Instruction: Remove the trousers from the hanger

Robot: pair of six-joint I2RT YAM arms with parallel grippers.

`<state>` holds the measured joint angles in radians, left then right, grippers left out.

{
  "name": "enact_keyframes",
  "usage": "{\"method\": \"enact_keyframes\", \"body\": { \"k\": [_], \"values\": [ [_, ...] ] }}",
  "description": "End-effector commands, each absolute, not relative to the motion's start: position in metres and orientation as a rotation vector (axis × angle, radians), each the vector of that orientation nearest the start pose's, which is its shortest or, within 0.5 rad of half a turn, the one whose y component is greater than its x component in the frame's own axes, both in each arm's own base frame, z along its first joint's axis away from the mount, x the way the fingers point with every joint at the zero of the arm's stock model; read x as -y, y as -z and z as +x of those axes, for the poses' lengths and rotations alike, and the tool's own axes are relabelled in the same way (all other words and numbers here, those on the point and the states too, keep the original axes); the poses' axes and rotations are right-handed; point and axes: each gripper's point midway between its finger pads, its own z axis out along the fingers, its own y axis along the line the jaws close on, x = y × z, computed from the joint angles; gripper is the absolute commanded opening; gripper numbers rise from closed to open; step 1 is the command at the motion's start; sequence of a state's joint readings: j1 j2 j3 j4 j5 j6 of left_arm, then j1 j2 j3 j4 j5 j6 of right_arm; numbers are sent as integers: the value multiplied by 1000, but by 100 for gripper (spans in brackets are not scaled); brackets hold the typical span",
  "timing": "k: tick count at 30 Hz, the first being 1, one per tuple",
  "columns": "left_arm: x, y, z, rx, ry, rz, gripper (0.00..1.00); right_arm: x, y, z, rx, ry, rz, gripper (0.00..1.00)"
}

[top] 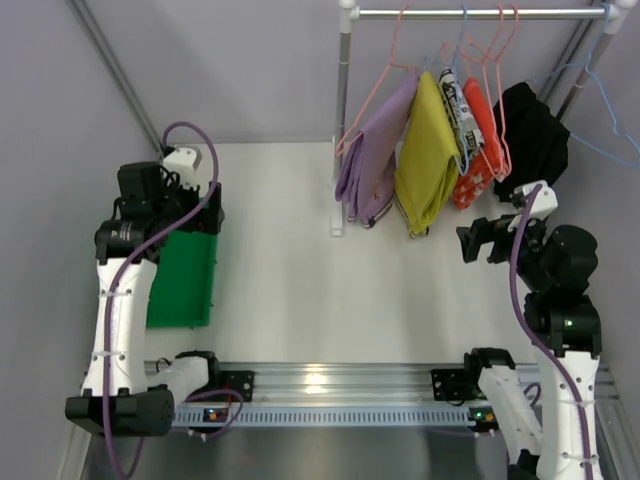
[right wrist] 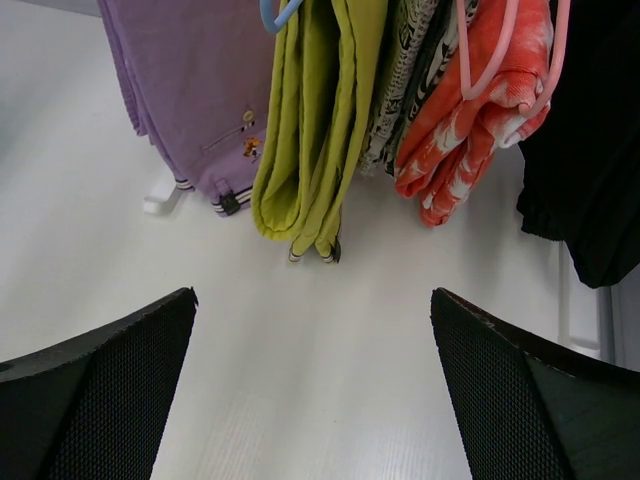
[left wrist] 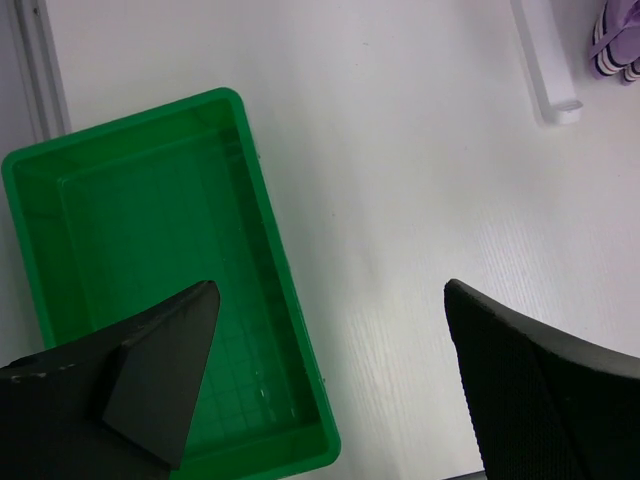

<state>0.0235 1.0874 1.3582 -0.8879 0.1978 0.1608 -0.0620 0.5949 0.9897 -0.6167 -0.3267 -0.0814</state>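
The lilac-purple trousers (top: 372,160) hang folded over the pale pink wire hanger (top: 376,88), at the left end of the rack's row of garments. In the right wrist view the trousers (right wrist: 190,90) fill the upper left, striped hem bands at the bottom. The left wrist view catches only their hem (left wrist: 615,45) in the top right corner. My right gripper (top: 472,243) (right wrist: 312,292) is open and empty, high over the table, right of and nearer than the trousers. My left gripper (top: 195,205) (left wrist: 330,290) is open and empty over the right edge of the green bin.
A green bin (top: 180,280) sits at the left. The rack's upright pole (top: 342,120) and top rail (top: 480,13) stand at the back. Beside the trousers hang a mustard-yellow garment (top: 428,150), a patterned one, an orange one (top: 482,130) and a black one (top: 535,135). A light blue hanger (top: 610,120) hangs far right.
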Motion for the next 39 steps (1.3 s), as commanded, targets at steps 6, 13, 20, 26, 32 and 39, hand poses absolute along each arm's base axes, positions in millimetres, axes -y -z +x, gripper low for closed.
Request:
{"method": "enact_keyframes", "body": {
  "k": [6,13,20,26,32,39],
  "values": [
    [34,-375,340,-2009,187,244,99,-33,-330,242,-1775,-189,-192,99],
    [102,-456,397,-1903,657,292,99,-31,-332,246,-1795,-185,-171,99],
    [195,-500,411,-1691,1014,407,99,-24,-330,249,-1824,-153,-149,100],
    [244,-491,437,-1630,1153,428,93,-19,-332,249,-1839,-124,-141,100],
    [284,-486,441,-1592,1354,455,85,-15,-333,253,-1852,-98,-143,99],
    [328,-472,431,-1607,1511,496,79,-11,-334,254,-1856,-73,-141,99]
  ]
}}
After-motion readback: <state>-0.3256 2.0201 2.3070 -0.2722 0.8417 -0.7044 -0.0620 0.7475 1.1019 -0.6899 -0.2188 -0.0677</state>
